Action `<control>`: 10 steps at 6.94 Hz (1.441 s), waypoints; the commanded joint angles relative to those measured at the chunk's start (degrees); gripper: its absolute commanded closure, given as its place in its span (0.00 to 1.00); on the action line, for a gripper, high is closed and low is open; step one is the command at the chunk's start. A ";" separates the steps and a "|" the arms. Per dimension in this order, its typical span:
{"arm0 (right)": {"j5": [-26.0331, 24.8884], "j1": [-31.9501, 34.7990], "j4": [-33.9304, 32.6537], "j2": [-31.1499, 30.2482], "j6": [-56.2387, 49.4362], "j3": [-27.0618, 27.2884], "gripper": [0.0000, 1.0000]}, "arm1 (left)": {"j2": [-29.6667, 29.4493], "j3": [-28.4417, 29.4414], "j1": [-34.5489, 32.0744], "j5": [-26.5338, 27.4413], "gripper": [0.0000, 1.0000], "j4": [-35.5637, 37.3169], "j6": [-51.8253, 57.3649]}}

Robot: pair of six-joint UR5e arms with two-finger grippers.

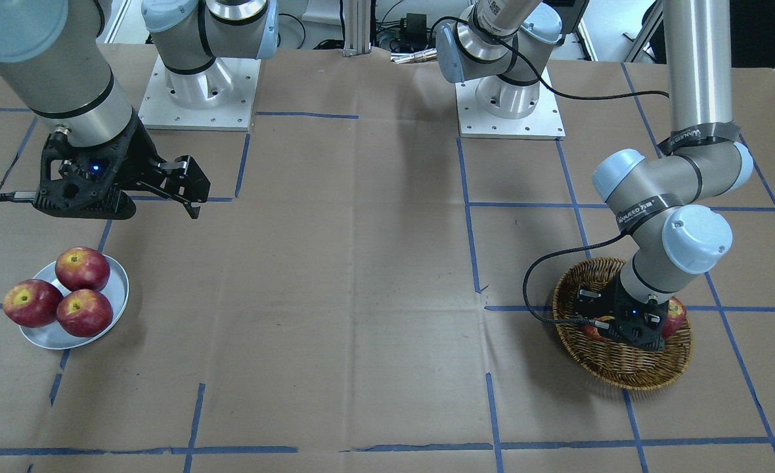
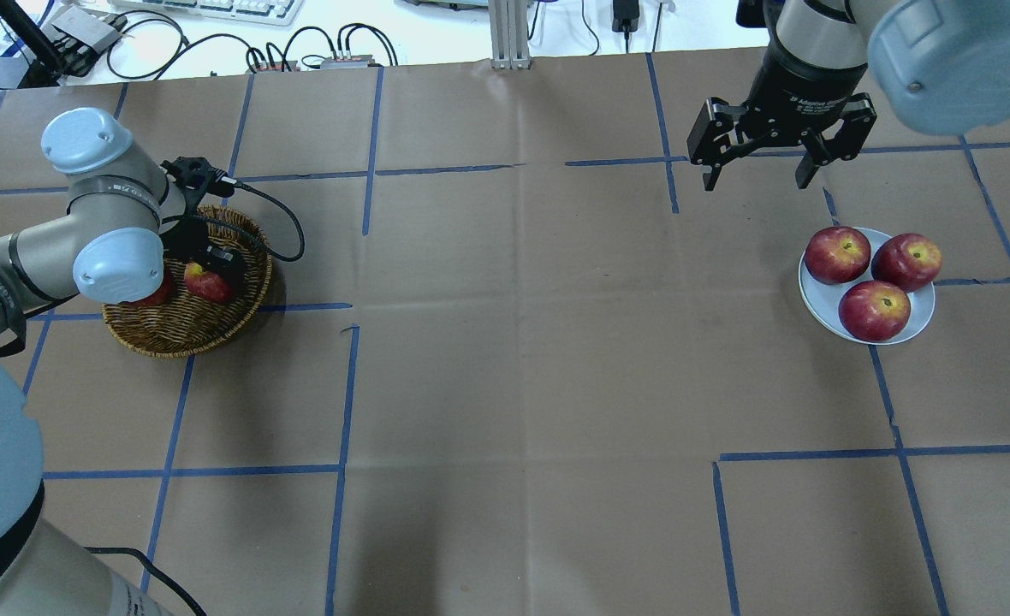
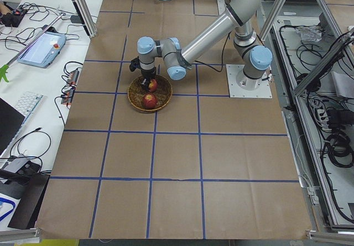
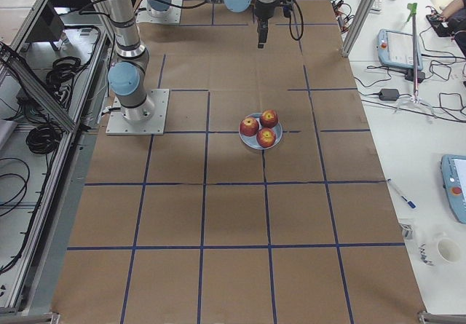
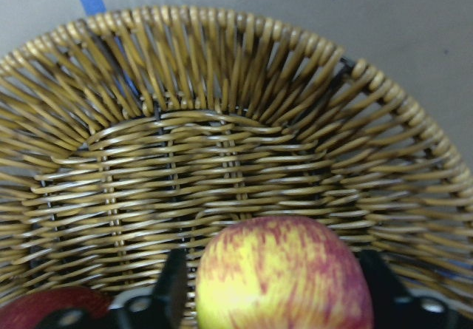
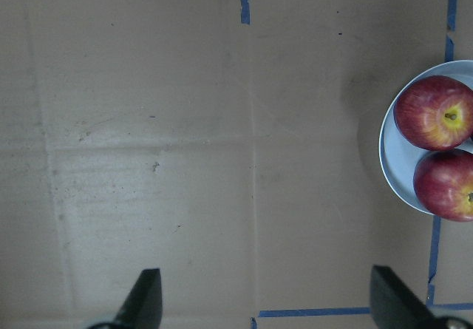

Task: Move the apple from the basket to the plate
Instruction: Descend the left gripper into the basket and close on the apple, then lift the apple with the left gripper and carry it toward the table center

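Note:
The yellow-streaked red apple (image 5: 284, 277) lies in the brown wicker basket (image 5: 222, 85) at the table's left (image 2: 188, 334). My left gripper (image 2: 214, 267) reaches down into the basket, and its two fingers are closing around the apple; in the overhead view the apple (image 2: 204, 281) shows just under the gripper. The pale plate (image 2: 820, 295) sits at the far right and holds three red apples (image 2: 875, 310). My right gripper (image 2: 757, 182) hangs open and empty above the table, behind the plate, with the plate's edge at the right of the right wrist view (image 6: 392, 166).
A darker red apple (image 2: 152, 295) also lies in the basket, half hidden under my left wrist. Brown paper with blue tape lines (image 2: 351, 376) covers the table. Both arm bases (image 1: 197, 92) stand on the robot's side of the table.

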 commanded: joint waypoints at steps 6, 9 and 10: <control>0.00 0.00 0.00 0.09 -0.09 0.00 0.00 | 7.21 10.19 -21.28 0.34 0.44 -17.39 -33.02; 0.00 0.00 0.00 0.09 -0.09 0.09 0.00 | -0.15 13.52 -35.89 0.52 0.38 -14.59 -49.06; 0.00 0.00 0.00 0.09 -0.09 0.09 0.00 | -3.32 15.81 -39.75 0.52 0.38 -14.59 -54.32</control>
